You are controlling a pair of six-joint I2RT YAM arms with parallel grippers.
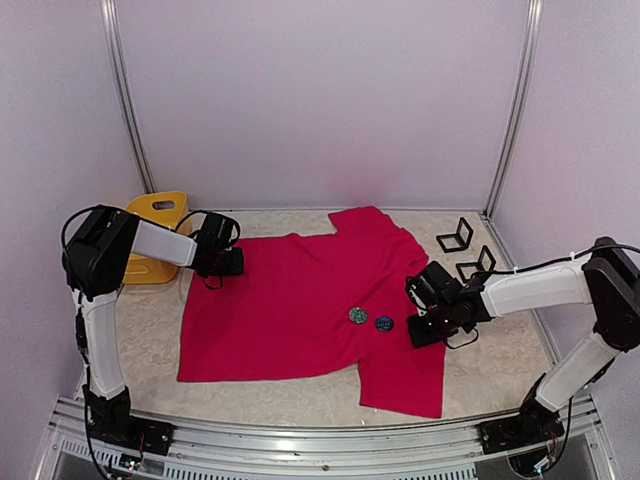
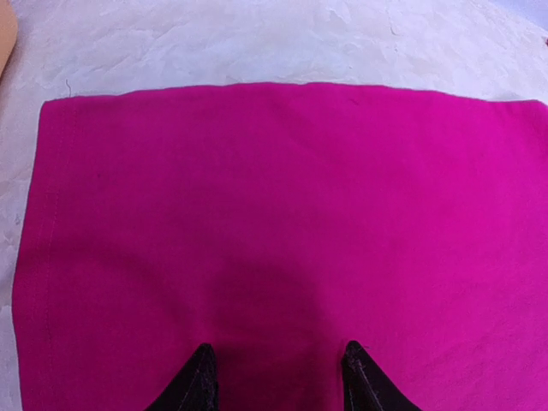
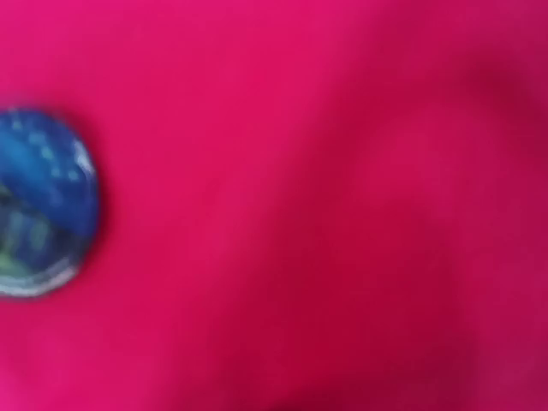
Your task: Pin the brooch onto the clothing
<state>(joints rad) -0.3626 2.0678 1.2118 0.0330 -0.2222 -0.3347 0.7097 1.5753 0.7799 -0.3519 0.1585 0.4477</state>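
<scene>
The crimson-pink T-shirt (image 1: 290,300) lies flat across the table. Two round brooches rest on it: a green one (image 1: 357,315) and a blue one (image 1: 384,323). My left gripper (image 1: 230,262) hovers over the shirt's left part, open and empty; in the left wrist view its gripper (image 2: 278,377) shows two black fingertips (image 2: 201,381) apart above the fabric (image 2: 282,197). My right gripper (image 1: 418,315) is low over the shirt, just right of the blue brooch. The right wrist view is blurred: the blue brooch (image 3: 38,201) sits at the left on the fabric (image 3: 342,214), and no fingers show.
A yellow plastic tub (image 1: 155,235) stands at the back left, behind my left arm. Two small black frame stands (image 1: 455,236) (image 1: 476,266) sit at the back right near the shirt's sleeve. The table (image 1: 150,340) is a pale mottled surface with walls around.
</scene>
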